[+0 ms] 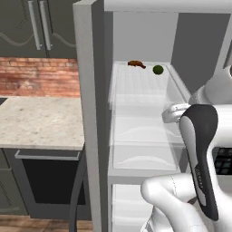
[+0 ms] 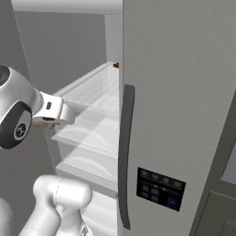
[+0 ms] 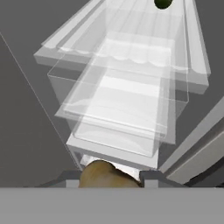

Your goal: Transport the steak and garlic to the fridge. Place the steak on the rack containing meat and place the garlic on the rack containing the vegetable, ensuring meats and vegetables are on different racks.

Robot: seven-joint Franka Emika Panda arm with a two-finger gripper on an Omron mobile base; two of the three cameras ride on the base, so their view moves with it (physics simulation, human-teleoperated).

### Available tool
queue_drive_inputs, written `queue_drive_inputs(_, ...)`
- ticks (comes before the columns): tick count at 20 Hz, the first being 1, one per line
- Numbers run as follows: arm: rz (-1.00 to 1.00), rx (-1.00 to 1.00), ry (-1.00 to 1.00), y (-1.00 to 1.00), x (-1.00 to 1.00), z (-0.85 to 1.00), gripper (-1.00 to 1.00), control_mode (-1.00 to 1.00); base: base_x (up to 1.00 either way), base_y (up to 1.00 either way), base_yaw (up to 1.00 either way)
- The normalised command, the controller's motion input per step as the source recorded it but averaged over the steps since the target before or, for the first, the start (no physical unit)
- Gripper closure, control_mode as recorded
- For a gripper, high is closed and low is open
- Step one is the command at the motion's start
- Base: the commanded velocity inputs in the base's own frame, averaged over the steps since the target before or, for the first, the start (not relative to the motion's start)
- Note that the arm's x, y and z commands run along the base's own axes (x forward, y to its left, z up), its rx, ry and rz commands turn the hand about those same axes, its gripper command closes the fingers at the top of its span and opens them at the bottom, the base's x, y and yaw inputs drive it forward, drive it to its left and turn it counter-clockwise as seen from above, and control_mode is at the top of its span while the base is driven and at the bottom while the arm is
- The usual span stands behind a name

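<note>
The grey fridge [image 1: 88, 90] stands open, showing its white shelves. On the upper shelf [image 1: 140, 88] a reddish-brown piece of meat [image 1: 136, 64] lies at the back, and the small green vegetable [image 1: 157, 69] sits just right of it. The vegetable [image 3: 163, 3] also shows at the top of the hand view. My gripper [image 3: 111, 177] hovers in front of the lower shelves. It is shut on the olive-tan garlic [image 3: 105, 174], which also peeks out under the hand [image 2: 44, 122]. The reddish-brown steak is in view.
The fridge's closed right door [image 2: 184, 92] has a long dark handle [image 2: 124, 156] and a black dispenser panel [image 2: 160, 188]. Left of the fridge are a pale stone counter [image 1: 41, 120], a brick wall [image 1: 36, 77] and a dark appliance front [image 1: 50, 181]. Clear drawers [image 3: 122, 109] fill the lower shelves.
</note>
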Motion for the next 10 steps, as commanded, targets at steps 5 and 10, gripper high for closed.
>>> queue_drive_inputs(5,-0.01,0.00,-0.02,0.00,0.34,0.31,1.00,-1.00,0.00,0.00,0.00)
queue_drive_inputs(10,0.00,0.00,-0.02,0.00,0.51,0.05,1.00,-1.00,0.00,0.00,0.00)
